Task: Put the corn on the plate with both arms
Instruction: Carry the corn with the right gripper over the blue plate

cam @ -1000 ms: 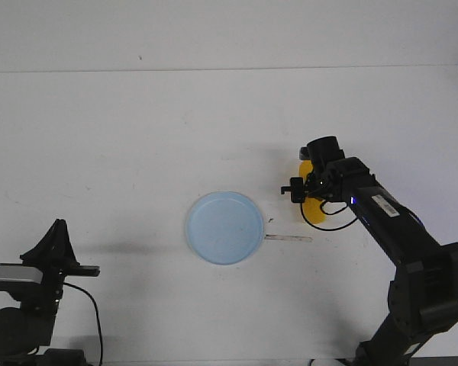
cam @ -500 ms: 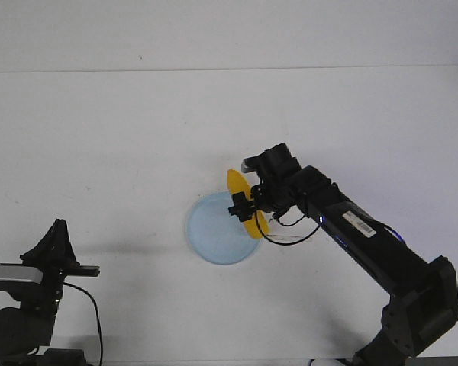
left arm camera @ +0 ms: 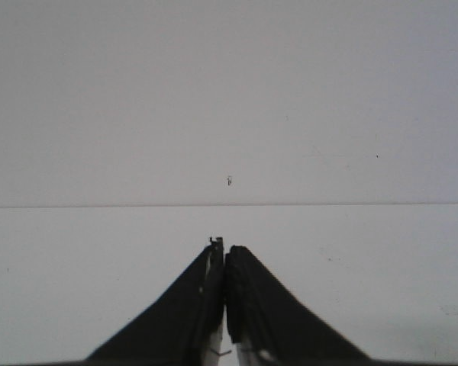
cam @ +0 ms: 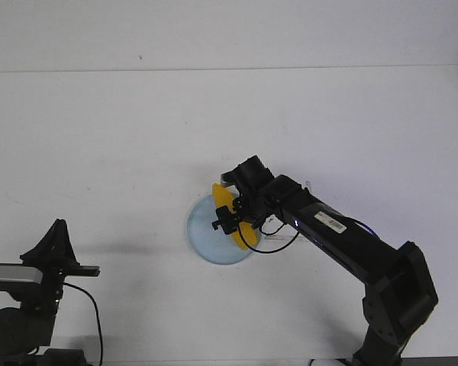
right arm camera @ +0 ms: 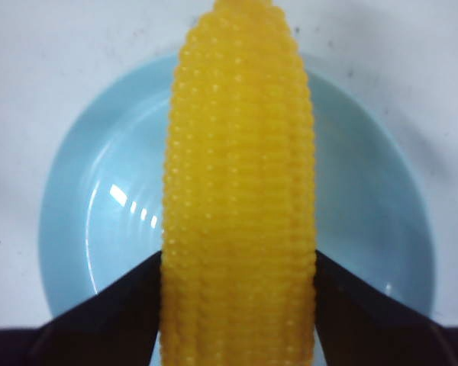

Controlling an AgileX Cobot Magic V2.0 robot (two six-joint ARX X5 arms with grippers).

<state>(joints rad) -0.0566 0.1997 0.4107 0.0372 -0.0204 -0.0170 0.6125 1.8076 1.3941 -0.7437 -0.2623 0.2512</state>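
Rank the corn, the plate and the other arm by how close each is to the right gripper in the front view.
1. Corn, clamped in the right gripper.
2. Plate, directly beneath it.
3. Left gripper, far off at the table's near-left corner.

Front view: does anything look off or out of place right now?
Nothing stands out. The right gripper holds the corn over the plate; the left gripper sits shut by the table's near edge.

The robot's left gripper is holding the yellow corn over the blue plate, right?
Not quite: the right gripper holds the corn over the plate. The front view shows it; the left gripper is shut on nothing in the left wrist view.
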